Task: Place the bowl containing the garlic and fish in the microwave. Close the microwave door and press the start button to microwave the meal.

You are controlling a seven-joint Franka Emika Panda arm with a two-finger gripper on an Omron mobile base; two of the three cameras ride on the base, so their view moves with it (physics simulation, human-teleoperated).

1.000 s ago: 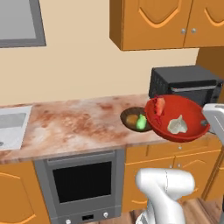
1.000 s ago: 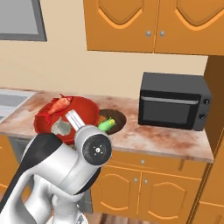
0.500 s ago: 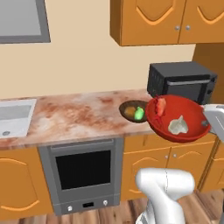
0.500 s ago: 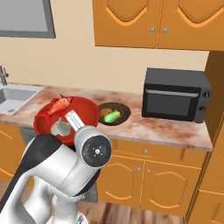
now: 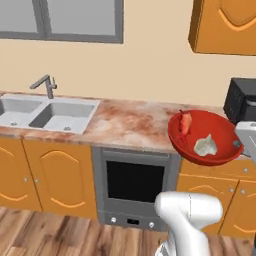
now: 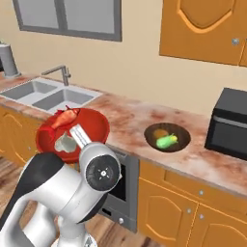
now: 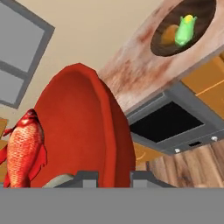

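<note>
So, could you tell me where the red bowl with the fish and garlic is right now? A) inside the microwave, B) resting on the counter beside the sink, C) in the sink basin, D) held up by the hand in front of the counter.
D: the red bowl, with the fish and garlic inside, is gripped at its rim by the hand, off the counter.

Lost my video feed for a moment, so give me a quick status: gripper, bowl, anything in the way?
Gripper shut on the red bowl's rim, bowl held off the counter. Fish and garlic inside. Microwave in sight; brown bowl sits on the counter.
</note>
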